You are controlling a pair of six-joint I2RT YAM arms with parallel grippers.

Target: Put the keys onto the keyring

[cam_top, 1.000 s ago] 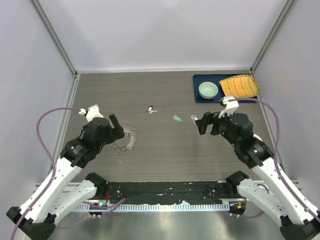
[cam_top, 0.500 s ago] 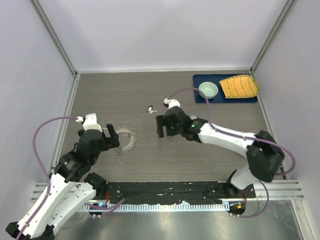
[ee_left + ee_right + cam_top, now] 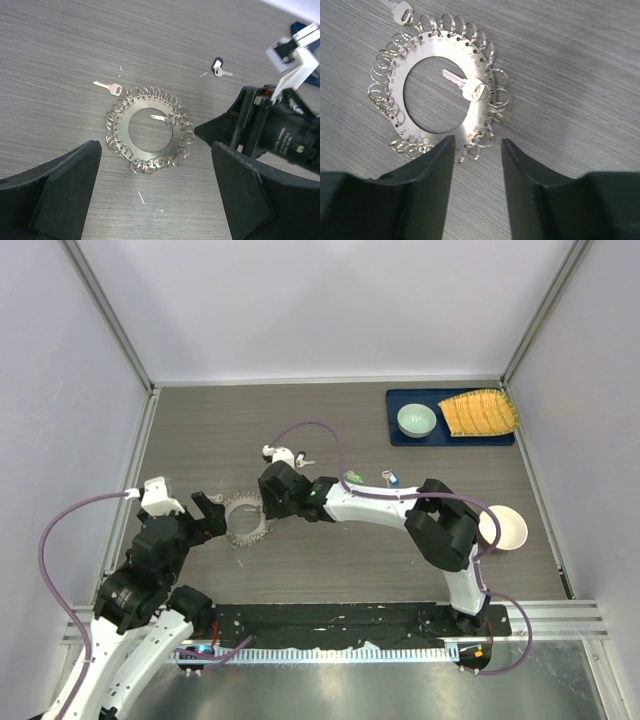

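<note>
Now that the right arm has swung across the table [image 3: 330, 555] to the keyring [image 3: 437, 49], the right gripper [image 3: 476, 150] hangs over the ring's near rim. Its jaws have narrowed from wide but stand apart, with nothing between them. The left gripper [image 3: 155, 150] has drawn in on the keyring's other side, jaws spread wide and empty. I judge both arms are settling on the ring first: the green key [image 3: 352, 477] and blue key [image 3: 390, 477] lie untouched, well right of the keyring in the top view. The keyring is a flat, dull-metal disc with a round hole, its pierced rim bristling with thin wire loops. One plain silver key [image 3: 465, 85] lies across its inner edge, and a loose silver key [image 3: 109, 87] sits just outside its rim.
</note>
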